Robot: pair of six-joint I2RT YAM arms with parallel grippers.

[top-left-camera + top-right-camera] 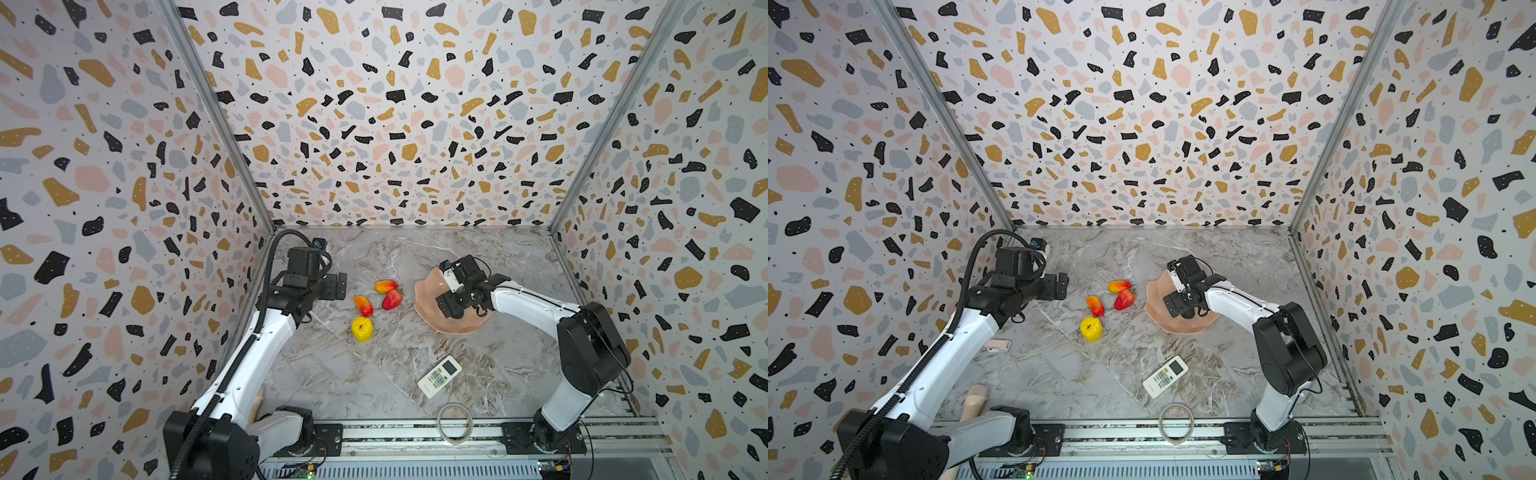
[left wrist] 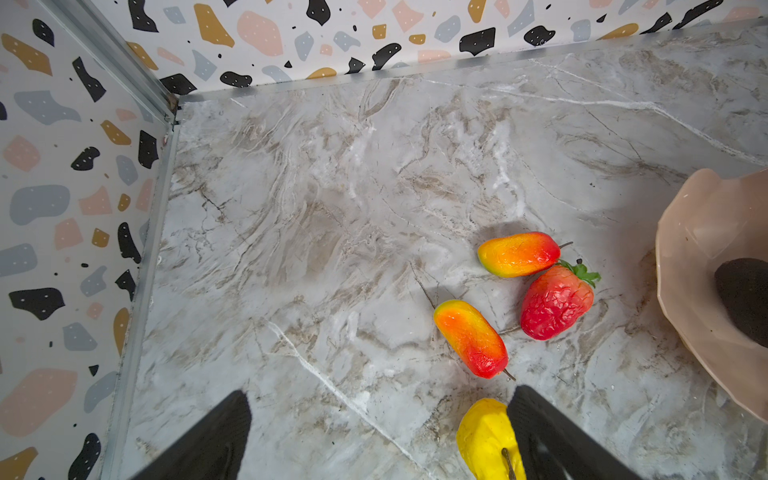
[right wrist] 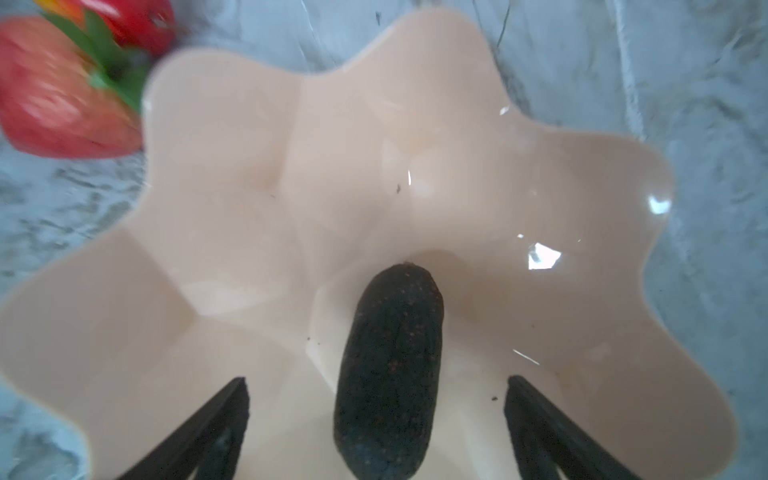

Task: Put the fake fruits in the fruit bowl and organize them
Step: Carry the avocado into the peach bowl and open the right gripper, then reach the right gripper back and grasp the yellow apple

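While the right gripper (image 3: 377, 379) hangs over the fruit bowl (image 3: 232, 166) with its jaws spread wide, we see the dark avocado (image 3: 390, 365) lying on the bowl's floor between the two fingers, touching neither. We find four more fake fruits outside, on the marble table (image 1: 374, 374): the strawberry (image 1: 392, 300) near the bowl's rim, one oblong fruit (image 1: 385, 286) just beside the strawberry, a second oblong fruit (image 1: 363, 305) slightly apart, and the lumpy yellow fruit (image 1: 362, 328) below it in both top views. We see the left gripper (image 2: 380, 392) equally wide, holding nothing, over the table by the yellow fruit. A white remote (image 1: 439, 376) and a clear ring (image 1: 454, 423) lie well apart from the fruits
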